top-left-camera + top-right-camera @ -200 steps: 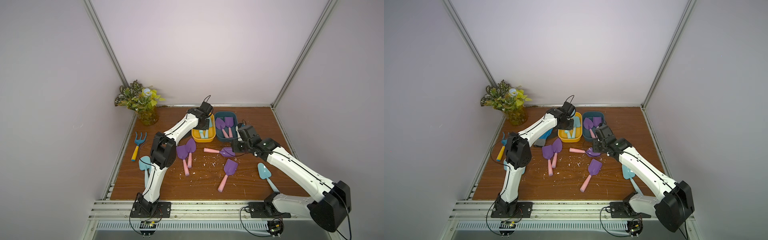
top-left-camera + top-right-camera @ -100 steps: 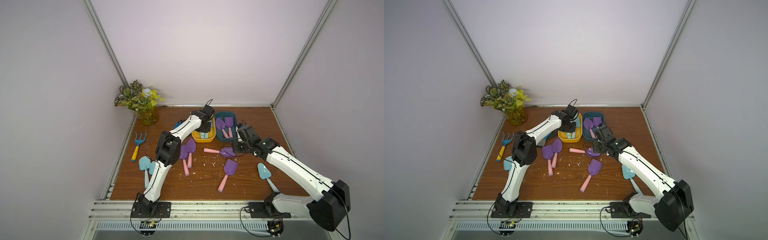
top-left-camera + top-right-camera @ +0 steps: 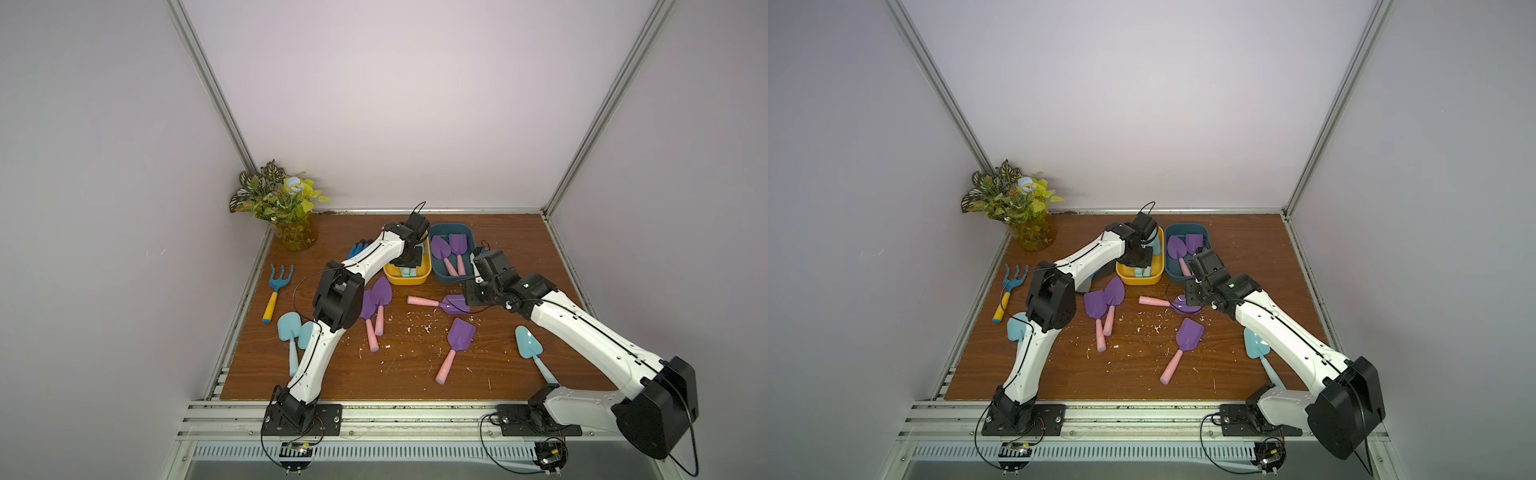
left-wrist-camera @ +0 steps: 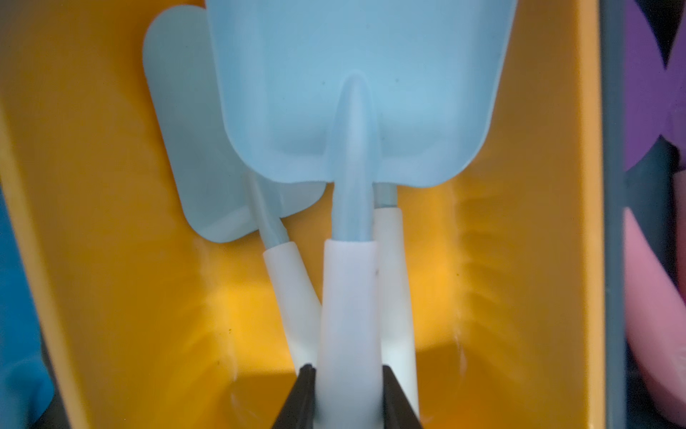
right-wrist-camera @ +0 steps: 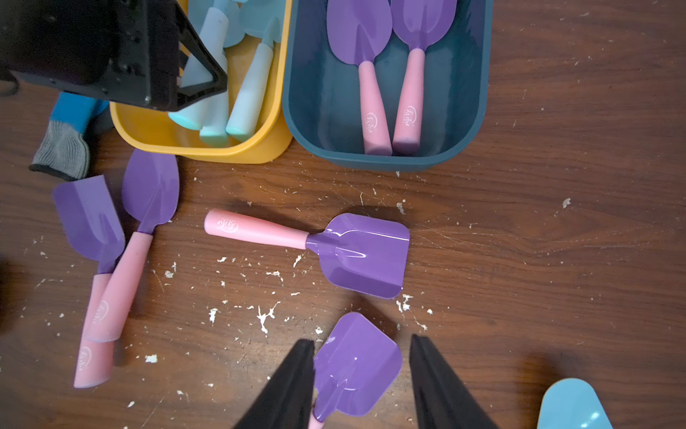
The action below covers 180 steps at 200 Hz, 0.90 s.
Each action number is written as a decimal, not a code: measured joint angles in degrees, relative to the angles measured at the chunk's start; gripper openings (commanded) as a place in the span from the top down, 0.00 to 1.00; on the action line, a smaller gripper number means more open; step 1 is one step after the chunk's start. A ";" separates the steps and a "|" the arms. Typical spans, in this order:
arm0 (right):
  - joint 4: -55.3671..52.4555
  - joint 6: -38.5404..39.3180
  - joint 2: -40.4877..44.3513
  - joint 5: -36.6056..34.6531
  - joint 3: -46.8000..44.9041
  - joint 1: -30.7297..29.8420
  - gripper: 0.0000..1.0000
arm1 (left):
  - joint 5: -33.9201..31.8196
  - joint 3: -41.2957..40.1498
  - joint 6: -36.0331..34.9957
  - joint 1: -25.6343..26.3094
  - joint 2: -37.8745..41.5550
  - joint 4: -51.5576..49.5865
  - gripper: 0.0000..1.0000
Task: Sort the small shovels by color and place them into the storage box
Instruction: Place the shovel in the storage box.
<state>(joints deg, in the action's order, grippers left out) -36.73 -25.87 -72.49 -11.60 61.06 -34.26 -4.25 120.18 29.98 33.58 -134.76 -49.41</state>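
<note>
My left gripper (image 4: 349,367) is shut on the white handle of a pale aqua shovel (image 4: 356,93), held low inside the yellow box (image 3: 405,281), where two more aqua shovels (image 5: 248,93) lie. In both top views the left gripper (image 3: 1138,259) hangs over that box. Two purple shovels (image 3: 449,249) with pink handles lie in the dark blue box (image 3: 451,227). My right gripper (image 5: 362,340) is open above the table, with a loose purple shovel (image 5: 356,367) showing between its fingers and another (image 5: 360,252) just beyond. A purple pair (image 3: 376,299) and aqua shovels (image 3: 289,328) (image 3: 528,343) lie loose.
A blue rake with a yellow handle (image 3: 278,282) lies by the left rail. A potted plant (image 3: 286,208) stands in the back left corner. A blue and grey glove (image 5: 70,130) lies beside the yellow box. White crumbs are scattered over the wooden table (image 3: 415,374).
My left arm has swung its elbow to the right and lowered the aqua shovel deeper into the yellow box. The right arm has stayed in place.
</note>
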 measured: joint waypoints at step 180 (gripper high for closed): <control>0.07 0.98 -2.54 0.04 0.00 0.61 0.52 | 0.17 -0.02 0.04 0.00 -1.05 0.02 0.77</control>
<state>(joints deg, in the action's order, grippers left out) -36.67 -24.88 -75.02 -11.55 61.06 -33.65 -4.08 120.16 30.02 33.58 -135.81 -49.39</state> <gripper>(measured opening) 0.483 0.273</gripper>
